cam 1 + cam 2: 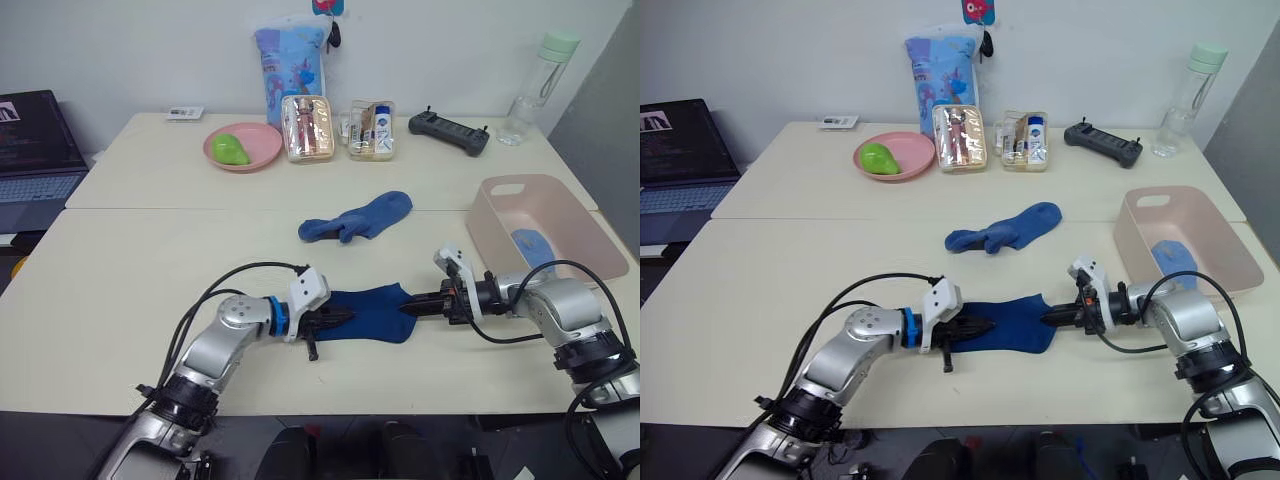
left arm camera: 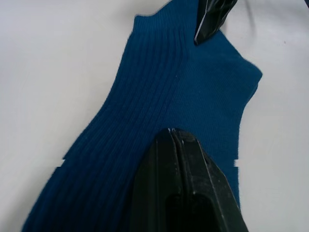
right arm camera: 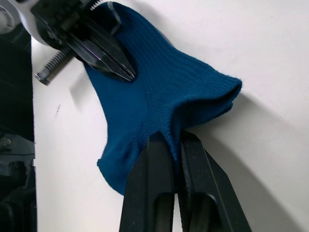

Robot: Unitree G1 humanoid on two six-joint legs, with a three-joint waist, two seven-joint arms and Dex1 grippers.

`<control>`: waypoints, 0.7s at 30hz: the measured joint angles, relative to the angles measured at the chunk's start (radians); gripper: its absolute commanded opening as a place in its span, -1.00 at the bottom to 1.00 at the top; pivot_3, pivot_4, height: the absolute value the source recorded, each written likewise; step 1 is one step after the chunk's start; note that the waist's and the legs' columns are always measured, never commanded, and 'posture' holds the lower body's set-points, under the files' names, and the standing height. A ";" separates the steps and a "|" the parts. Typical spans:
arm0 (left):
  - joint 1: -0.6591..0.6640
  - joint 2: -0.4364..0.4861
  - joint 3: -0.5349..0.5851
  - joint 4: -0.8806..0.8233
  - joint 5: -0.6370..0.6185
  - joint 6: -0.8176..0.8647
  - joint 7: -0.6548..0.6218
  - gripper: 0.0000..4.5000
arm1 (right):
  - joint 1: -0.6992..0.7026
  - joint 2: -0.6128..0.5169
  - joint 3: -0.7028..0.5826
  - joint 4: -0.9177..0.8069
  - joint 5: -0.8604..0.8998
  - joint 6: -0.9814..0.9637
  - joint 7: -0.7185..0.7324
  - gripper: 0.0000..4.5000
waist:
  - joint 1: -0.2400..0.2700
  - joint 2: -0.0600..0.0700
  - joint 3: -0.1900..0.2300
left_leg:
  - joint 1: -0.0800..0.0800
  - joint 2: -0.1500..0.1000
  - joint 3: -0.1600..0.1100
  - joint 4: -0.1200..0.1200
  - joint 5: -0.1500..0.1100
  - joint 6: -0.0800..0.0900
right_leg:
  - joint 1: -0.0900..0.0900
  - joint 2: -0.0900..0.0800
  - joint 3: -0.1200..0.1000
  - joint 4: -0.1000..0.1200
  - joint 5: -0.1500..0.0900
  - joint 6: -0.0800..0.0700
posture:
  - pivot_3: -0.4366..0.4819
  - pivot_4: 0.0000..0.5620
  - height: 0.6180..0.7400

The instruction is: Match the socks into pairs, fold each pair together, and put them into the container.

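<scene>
A dark blue sock (image 1: 375,312) lies flat near the table's front edge, between my two grippers. My left gripper (image 1: 340,317) is shut, its tips resting on the sock's left end (image 2: 145,96). My right gripper (image 1: 408,308) is shut on the sock's right edge, and in the right wrist view the fabric (image 3: 193,92) bunches up between its fingers (image 3: 149,159). A medium blue sock lies at mid-table. The pale pink container (image 1: 492,235) stands at the right with a light blue sock (image 1: 530,245) inside.
Along the back stand a pink plate (image 1: 262,150) with a green item, a tall blue patterned bag (image 1: 290,60), two clear boxes (image 1: 308,128), a black controller (image 1: 448,131) and a bottle (image 1: 535,85). A laptop (image 1: 35,160) sits at far left.
</scene>
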State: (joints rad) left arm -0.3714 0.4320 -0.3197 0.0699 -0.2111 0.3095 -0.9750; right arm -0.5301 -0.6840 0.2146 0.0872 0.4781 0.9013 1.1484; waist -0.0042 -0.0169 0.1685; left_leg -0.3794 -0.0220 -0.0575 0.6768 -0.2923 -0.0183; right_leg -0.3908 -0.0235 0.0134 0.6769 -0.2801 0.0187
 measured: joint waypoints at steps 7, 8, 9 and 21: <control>-0.013 -0.007 -0.002 0.017 0.014 -0.010 -0.019 -1.00 | -0.003 0.051 -0.086 -0.126 0.151 0.159 -0.015 -1.00 | -0.001 0.000 0.000 | 0.000 0.000 -0.001 0.000 0.000 0.000 | 0.000 0.000 -0.001 0.001 0.000 0.000 | -0.05 -0.47 1.00; -0.013 -0.007 -0.002 0.017 0.014 -0.010 -0.021 -1.00 | -0.007 0.072 -0.096 -0.146 0.178 0.186 -0.030 -1.00 | -0.001 0.000 0.000 | 0.000 0.000 -0.001 0.000 0.000 0.000 | 0.000 0.000 -0.001 0.001 0.000 0.000 | -0.05 -0.47 1.00; -0.011 -0.007 -0.002 0.015 0.013 -0.009 -0.022 -1.00 | -0.008 0.090 -0.103 -0.163 0.197 0.209 -0.047 -1.00 | 0.000 0.000 0.000 | 0.000 0.000 -0.001 0.000 0.000 0.000 | 0.000 0.000 -0.001 0.001 0.000 0.000 | -0.05 -0.47 1.00; 0.162 0.102 0.133 -0.225 -0.105 0.179 0.003 -1.00 | 0.074 0.313 -0.192 -0.242 0.305 0.341 -0.308 -1.00 | -0.007 0.000 0.000 | -0.003 0.000 -0.002 -0.001 0.000 0.000 | -0.005 -0.001 -0.001 0.002 0.000 0.000 | -0.05 -0.47 1.00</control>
State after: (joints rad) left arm -0.2096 0.5342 -0.1864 -0.1554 -0.3164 0.4885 -0.9722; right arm -0.4557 -0.3707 0.0225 -0.1548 0.7833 1.2419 0.8402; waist -0.0108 -0.0166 0.1688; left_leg -0.3822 -0.0219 -0.0592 0.6762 -0.2923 -0.0184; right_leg -0.3954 -0.0240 0.0129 0.6793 -0.2801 0.0186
